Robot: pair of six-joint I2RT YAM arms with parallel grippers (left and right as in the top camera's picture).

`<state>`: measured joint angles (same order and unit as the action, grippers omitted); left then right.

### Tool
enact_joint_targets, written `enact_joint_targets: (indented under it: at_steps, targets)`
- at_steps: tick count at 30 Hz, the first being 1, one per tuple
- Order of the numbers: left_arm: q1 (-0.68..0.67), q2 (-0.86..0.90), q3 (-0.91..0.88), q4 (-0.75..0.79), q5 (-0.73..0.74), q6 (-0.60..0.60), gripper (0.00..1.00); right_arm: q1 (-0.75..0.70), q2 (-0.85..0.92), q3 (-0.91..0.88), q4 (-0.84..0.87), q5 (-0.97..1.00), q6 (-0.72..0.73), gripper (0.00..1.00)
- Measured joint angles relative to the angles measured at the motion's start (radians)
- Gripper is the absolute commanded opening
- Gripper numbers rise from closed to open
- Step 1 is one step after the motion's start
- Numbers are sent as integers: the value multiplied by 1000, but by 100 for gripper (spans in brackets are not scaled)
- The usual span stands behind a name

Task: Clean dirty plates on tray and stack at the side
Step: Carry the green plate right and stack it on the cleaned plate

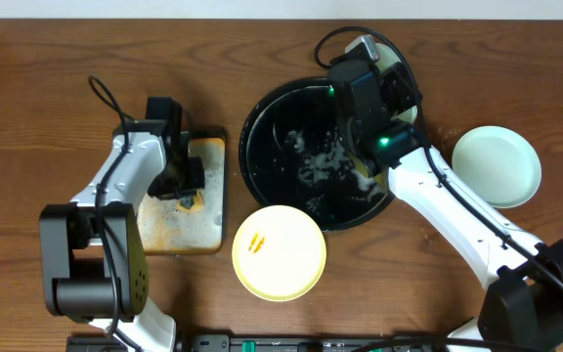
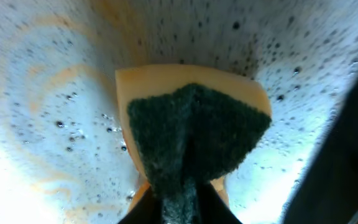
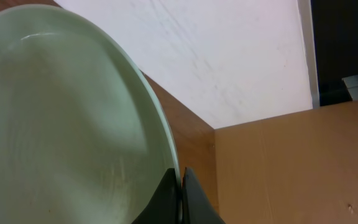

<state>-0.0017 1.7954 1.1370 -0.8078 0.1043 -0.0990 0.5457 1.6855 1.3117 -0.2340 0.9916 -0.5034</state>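
Above the far right rim of the large round glossy black tray (image 1: pixel 267 122), the right gripper (image 3: pixel 180 186) pinches a pale blue-green plastic plate (image 3: pixel 73 124) on edge, a matching plate (image 1: pixel 497 166) lying on the desk (image 1: pixel 47 78) to its right, while the left gripper (image 2: pixel 179 208) clamps a green-and-yellow sponge (image 2: pixel 194 137).

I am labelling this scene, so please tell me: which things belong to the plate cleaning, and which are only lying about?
Job in hand: black tray, yellow plate, green plate at the side, held green plate, sponge, metal tray.
Lying about: power strip, cardboard box.
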Motion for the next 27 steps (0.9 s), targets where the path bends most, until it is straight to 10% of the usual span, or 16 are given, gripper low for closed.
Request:
enact_joint_targets:
  at_steps: [27]
  targets:
    - [0, 0, -15, 8, -1, 3, 17, 0, 0, 0, 0, 0, 0, 1]
